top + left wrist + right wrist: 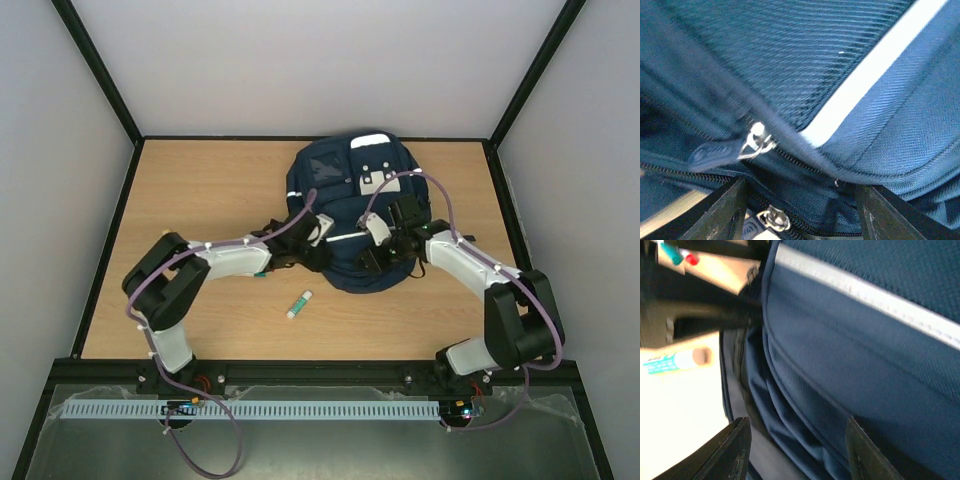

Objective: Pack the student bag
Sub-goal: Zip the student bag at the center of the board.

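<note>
Left wrist view: hovering with parted, empty left fingers [725,212] just before the student bag [905,130]'s zipper pull [756,142]; flanking its right side with right fingers [730,452], also parted.

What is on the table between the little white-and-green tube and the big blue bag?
Nothing. The top view shows only bare wooden table between the tube and the student bag.
</note>
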`<action>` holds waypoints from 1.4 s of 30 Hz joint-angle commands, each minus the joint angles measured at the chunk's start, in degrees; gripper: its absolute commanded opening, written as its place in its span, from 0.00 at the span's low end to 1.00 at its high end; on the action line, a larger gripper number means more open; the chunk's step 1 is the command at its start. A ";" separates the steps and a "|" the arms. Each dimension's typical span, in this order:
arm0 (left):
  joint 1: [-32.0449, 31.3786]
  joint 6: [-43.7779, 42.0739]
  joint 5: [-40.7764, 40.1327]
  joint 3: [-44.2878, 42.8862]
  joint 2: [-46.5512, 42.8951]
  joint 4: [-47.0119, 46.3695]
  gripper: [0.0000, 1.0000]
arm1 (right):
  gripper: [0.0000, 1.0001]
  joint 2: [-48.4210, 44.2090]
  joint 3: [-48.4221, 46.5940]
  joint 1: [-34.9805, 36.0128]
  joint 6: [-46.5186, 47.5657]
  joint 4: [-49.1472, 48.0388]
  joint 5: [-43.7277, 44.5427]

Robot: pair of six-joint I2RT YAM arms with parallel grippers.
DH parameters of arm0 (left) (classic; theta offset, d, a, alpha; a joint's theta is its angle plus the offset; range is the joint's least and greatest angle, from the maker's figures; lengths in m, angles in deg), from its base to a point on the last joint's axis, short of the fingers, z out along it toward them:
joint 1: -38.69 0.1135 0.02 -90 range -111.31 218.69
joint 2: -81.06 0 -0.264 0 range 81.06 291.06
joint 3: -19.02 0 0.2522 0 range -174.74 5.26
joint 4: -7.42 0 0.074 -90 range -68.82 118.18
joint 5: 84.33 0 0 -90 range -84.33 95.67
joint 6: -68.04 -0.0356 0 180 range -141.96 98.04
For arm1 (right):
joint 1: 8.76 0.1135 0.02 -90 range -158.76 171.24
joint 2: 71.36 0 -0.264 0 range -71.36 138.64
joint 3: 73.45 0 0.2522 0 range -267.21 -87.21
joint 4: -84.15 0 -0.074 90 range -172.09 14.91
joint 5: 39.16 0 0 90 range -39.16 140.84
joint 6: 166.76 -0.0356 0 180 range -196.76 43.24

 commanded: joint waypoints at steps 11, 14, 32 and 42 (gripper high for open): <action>-8.15 -5.83 2.40 -2.06 -3.51 -0.23 0.65 | 0.53 -3.48 0.02 -5.18 -1.76 -1.39 1.69; -7.27 -6.04 0.77 1.99 -7.74 -0.55 0.66 | 0.53 -2.69 -0.09 -5.18 -1.67 -1.35 1.77; 3.30 -8.62 21.94 12.13 -2.26 -15.77 0.65 | 0.52 3.02 -0.08 -5.17 -1.53 -1.47 2.67; 3.98 -11.76 25.67 4.18 5.71 -12.63 0.55 | 0.52 3.58 -0.14 -5.27 -1.37 -1.42 3.64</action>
